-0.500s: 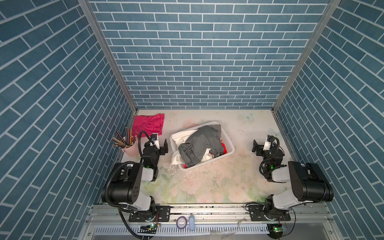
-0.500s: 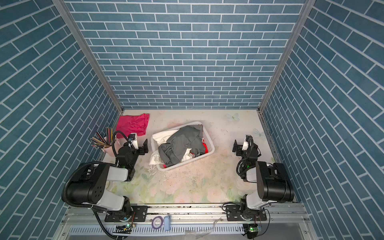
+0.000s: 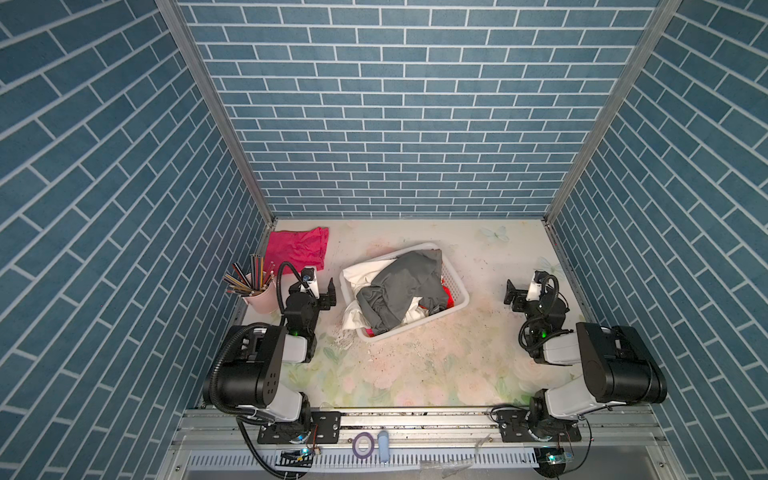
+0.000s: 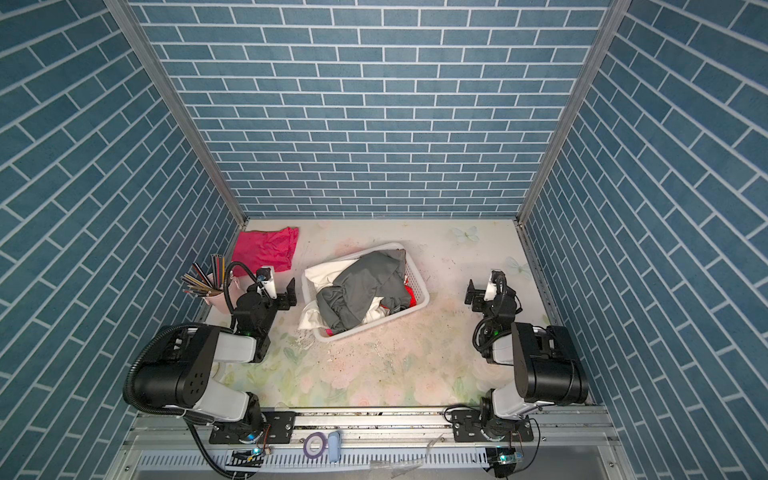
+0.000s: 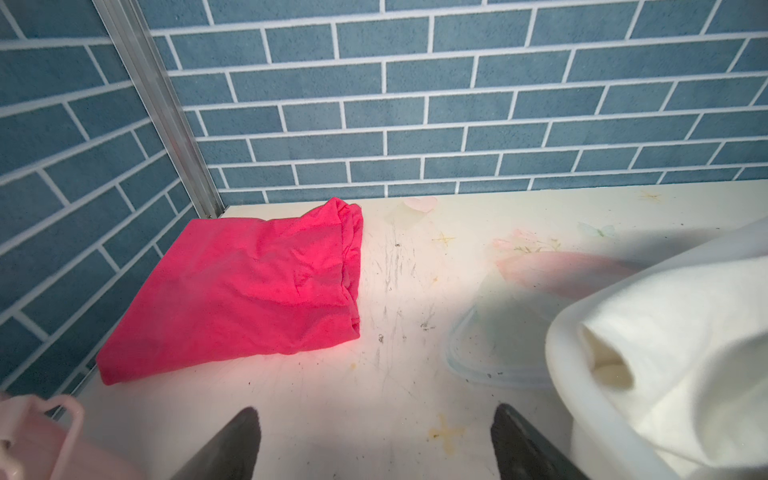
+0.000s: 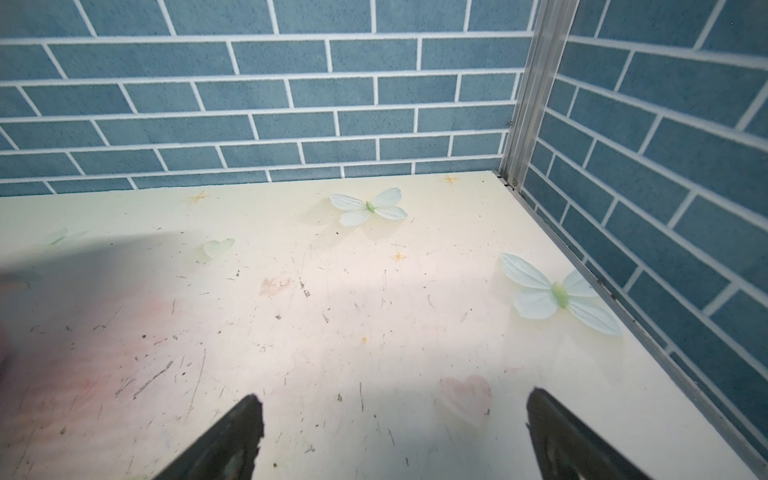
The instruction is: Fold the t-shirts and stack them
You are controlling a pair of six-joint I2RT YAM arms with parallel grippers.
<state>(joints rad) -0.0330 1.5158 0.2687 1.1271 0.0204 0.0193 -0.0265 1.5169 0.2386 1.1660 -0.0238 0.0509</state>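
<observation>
A hot pink t-shirt point(image 3: 298, 247) point(image 4: 267, 248) point(image 5: 245, 286) lies folded in the back left corner of the table. A dark grey t-shirt point(image 3: 401, 286) point(image 4: 362, 286) is crumpled on top of white cloth point(image 3: 365, 272) point(image 5: 673, 328) in the white basket point(image 3: 457, 299) point(image 4: 417, 296). My left gripper point(image 3: 322, 293) point(image 4: 283, 293) point(image 5: 376, 419) is open and empty, just left of the basket and short of the pink shirt. My right gripper point(image 3: 519, 293) point(image 4: 481, 293) point(image 6: 388, 409) is open and empty over bare table at the right.
A pink cup of pencils point(image 3: 259, 291) point(image 4: 216, 291) stands at the left wall beside my left arm. A bit of red cloth point(image 3: 449, 296) shows in the basket. Brick walls enclose three sides. Tape roll point(image 3: 363, 444) lies on the front rail.
</observation>
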